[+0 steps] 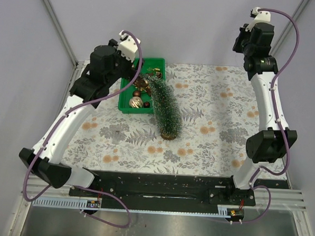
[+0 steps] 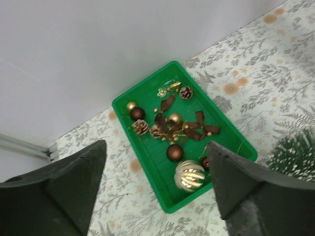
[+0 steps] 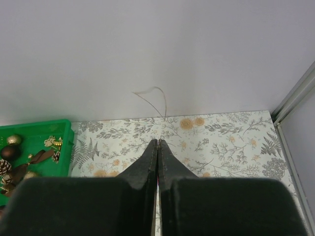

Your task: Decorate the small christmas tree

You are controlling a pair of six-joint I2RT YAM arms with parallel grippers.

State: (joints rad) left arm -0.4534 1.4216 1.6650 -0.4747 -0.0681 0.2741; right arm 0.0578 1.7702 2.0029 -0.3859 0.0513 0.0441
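The small christmas tree point(image 1: 165, 109) stands upright on the cloth, wooden base down and tip up near the green tray point(image 1: 128, 83); its frosted tip also shows in the left wrist view point(image 2: 295, 153). The tray point(image 2: 147, 96) holds a ribbed gold ball point(image 2: 189, 175), a brown ball point(image 2: 174, 152), pine cones point(image 2: 140, 127) and brown bows point(image 2: 202, 129). My left gripper point(image 2: 156, 145) hovers open above the tray, holding nothing. My right gripper point(image 3: 158, 141) is raised at the back right with its jaws pressed together; a thin thread loop point(image 3: 158, 93) curls up from its tips.
The fern-patterned tablecloth point(image 1: 215, 126) covers the table. Grey walls close the back and sides, with a metal frame post point(image 3: 295, 96) at the back right corner. The left arm point(image 1: 73, 119) arches over the table's left side.
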